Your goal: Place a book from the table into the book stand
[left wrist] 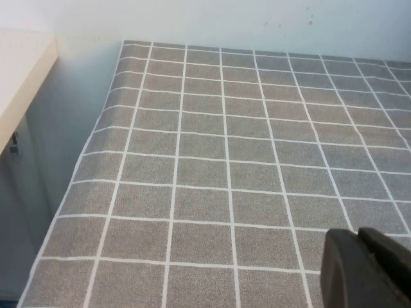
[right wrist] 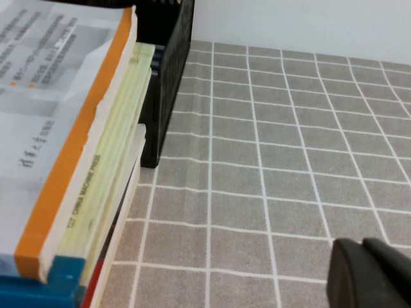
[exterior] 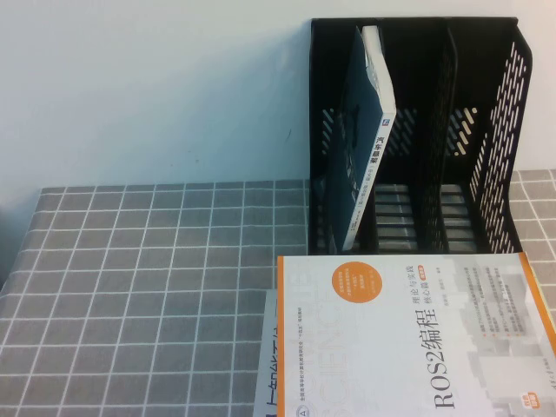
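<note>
A white-and-orange paperback titled "ROS2编程" [exterior: 417, 339] lies flat on top of a stack of books at about five o'clock on the grey checked-cloth surface [exterior: 156, 287], directly in front of the stand. In the right wrist view the stack [right wrist: 96, 192] shows several thick volumes beneath it, a pale yellow-green one among them, with edges stepped and not flush. The top book looks thick and fairly heavy, with a glossy cover that is likely slippery; it should be stiff enough across its closed pages but may sag or fan open if held by one corner. The overhanging long edge or the spine side looks like the best place to take hold, clamping cover and pages together.

The black perforated plastic book stand [exterior: 499, 130] sits at about one o'clock against the white wall, with several upright compartments. Its leftmost slot holds one dark blue paperback [exterior: 365, 139], standing on end and tilted so that its top leans toward the stand's right side. The other slots appear empty.

The left pincer [left wrist: 366, 269] hovers over bare cloth near the surface's left edge, well apart from the books. The right pincer [right wrist: 369, 273] is low over the cloth just right of the stack. For both, I cannot tell how wide they stand; neither visibly holds anything.
</note>
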Controlling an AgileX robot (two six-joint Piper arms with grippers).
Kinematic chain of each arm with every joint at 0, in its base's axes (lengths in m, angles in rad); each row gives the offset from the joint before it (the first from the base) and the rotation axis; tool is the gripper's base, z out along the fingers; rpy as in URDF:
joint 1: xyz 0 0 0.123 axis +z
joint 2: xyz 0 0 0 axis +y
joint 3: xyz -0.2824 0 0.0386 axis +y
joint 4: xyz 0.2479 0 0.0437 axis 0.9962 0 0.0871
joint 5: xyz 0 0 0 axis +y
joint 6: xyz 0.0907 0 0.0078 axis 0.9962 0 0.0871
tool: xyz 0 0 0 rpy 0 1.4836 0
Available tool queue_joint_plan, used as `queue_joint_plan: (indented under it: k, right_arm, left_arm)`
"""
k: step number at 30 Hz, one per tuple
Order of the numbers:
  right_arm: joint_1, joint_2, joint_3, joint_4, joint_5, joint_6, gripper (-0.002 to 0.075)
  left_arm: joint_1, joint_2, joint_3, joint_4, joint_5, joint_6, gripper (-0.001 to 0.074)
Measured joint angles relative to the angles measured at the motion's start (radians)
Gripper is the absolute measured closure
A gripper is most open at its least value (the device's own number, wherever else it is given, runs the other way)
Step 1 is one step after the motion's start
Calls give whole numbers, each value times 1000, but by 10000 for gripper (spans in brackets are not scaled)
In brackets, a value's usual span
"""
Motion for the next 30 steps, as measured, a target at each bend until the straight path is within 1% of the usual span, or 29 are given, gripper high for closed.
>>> queue_joint_plan:
  k: [9,19,22,30]
  right_arm:
    - [0,0,0,0,-3,0,729]
    - [0,0,8,0,-84,0,729]
    - [0,0,8,0,-171,0,729]
    - [0,0,8,0,-586,0,729]
  left_arm:
    - [0,0,0,0,-8,0,738]
    - [0,0,4,4,-63,0,738]
    - [0,0,6,0,-164,0,738]
    - [0,0,6,14,-629,2,738]
